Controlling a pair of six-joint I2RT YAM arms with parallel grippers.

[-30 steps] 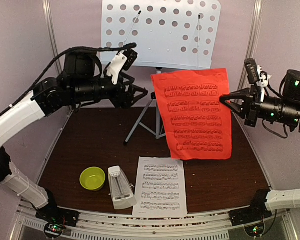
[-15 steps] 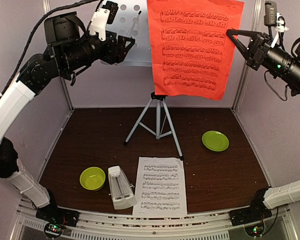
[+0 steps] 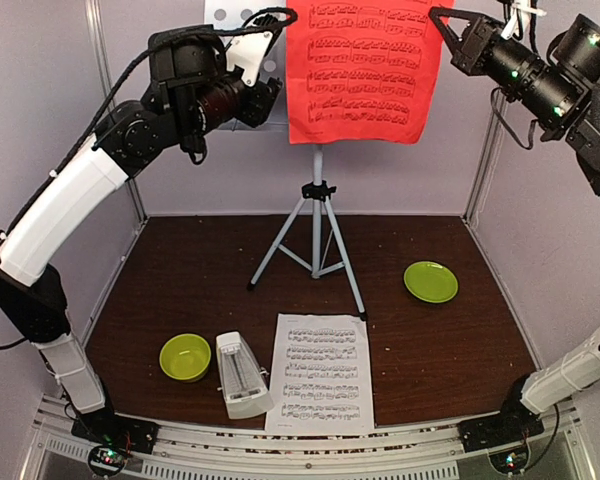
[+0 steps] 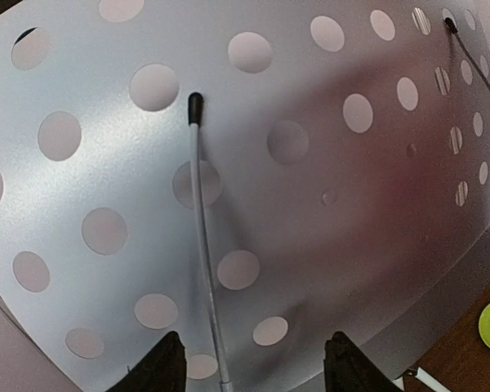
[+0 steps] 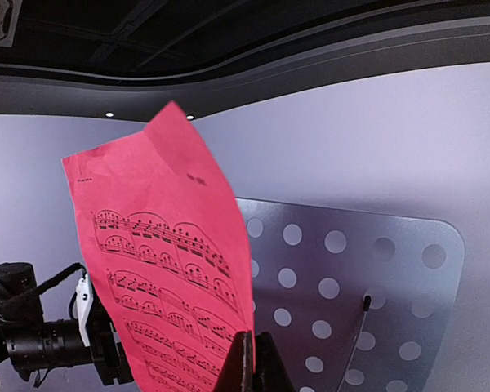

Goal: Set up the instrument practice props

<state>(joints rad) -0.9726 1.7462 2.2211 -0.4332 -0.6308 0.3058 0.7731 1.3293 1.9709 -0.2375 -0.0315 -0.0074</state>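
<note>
"Since you have the controls, report from the near edge outward."

"Nearest the bases, the small white pyramid metronome with its clear cover [image 3: 242, 374] sits just left of the white paper sheet of printed music [image 3: 320, 372]. Both are on the brown table, and neither gripper is near them. The lime-green plastic bowl [image 3: 185, 357] is left of the metronome. The flat lime-green plate [image 3: 430, 282] lies further back, to the right."

"What has changed?"

"Within the last second I raised the red paper sheet of printed music [image 3: 365, 60] from in front of the grey tripod [image 3: 317, 245], which uncovered the plate. It is now level with the perforated pale metal music stand [image 4: 310, 204]. The sheet hangs before the stand's desk, and I cannot tell whether it touches it. I judge the placing under way, not finished, with two props yet to be handled."

"Arm poses and fingers?"

"Both arms have climbed and reach high toward the back wall. The right gripper [image 5: 254, 363] comes in from the right, its fingers pressed together on the red sheet near its upper right corner. The left gripper [image 4: 257, 371] faces the left part of the desk. Its fingers are spread with nothing gripped, and the thin wire page holder [image 4: 202, 245] runs between them."
</note>
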